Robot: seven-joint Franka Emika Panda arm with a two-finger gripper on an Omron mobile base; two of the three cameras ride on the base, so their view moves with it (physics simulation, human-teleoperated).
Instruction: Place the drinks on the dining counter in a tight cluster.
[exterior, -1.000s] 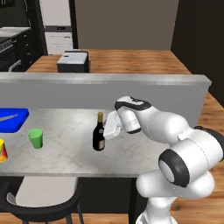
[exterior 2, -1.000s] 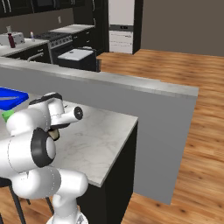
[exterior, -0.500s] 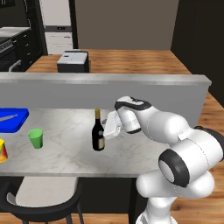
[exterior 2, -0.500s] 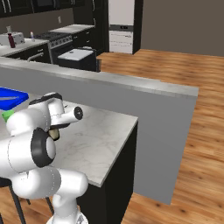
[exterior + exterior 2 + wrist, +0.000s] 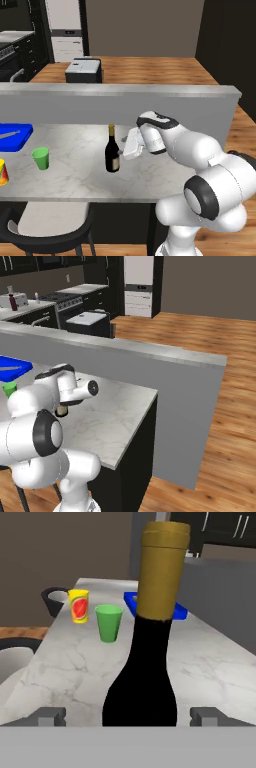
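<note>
My tool [image 5: 126,146] just released: jaws now wide either side of wine bottle [image 5: 112,150], nothing held. Bottle upright on counter [image 5: 75,172], well apart from green cup [image 5: 41,158]. First drink placed; two remaining.

Jaws spread wide off wine bottle [image 5: 112,152]; bottle apparently standing free on dining counter [image 5: 70,170]
</note>
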